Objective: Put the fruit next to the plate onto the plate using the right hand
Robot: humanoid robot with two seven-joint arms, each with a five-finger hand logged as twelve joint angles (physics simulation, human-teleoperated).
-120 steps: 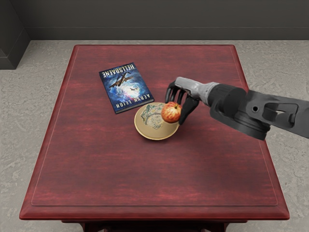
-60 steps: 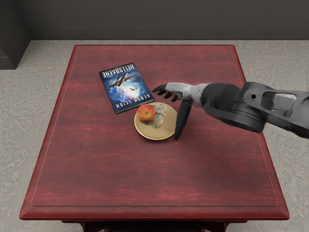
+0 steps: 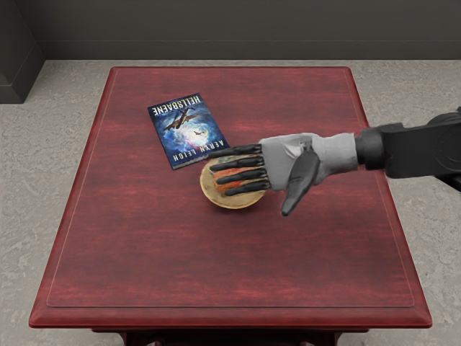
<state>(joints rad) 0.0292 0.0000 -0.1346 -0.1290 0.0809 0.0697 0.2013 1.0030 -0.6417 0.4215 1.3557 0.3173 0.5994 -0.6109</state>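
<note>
My right hand (image 3: 248,173) hovers palm-down over the tan plate (image 3: 229,200) near the table's middle. Its fingers are stretched out flat toward the left and its thumb points down toward the front. It holds nothing. The red-orange apple (image 3: 235,169) lies on the plate under the fingers, and only thin strips of it show between them. The right arm enters from the picture's right edge. No left arm shows.
A blue paperback book (image 3: 187,130) lies flat just behind and left of the plate, its corner close to the plate's rim. The dark red table (image 3: 216,274) ends in a raised border on all sides.
The right hand let go of the apple, which dropped onto the plate and rolled to its left side. The hand then spread flat and moved over the plate, hiding most of the fruit.
</note>
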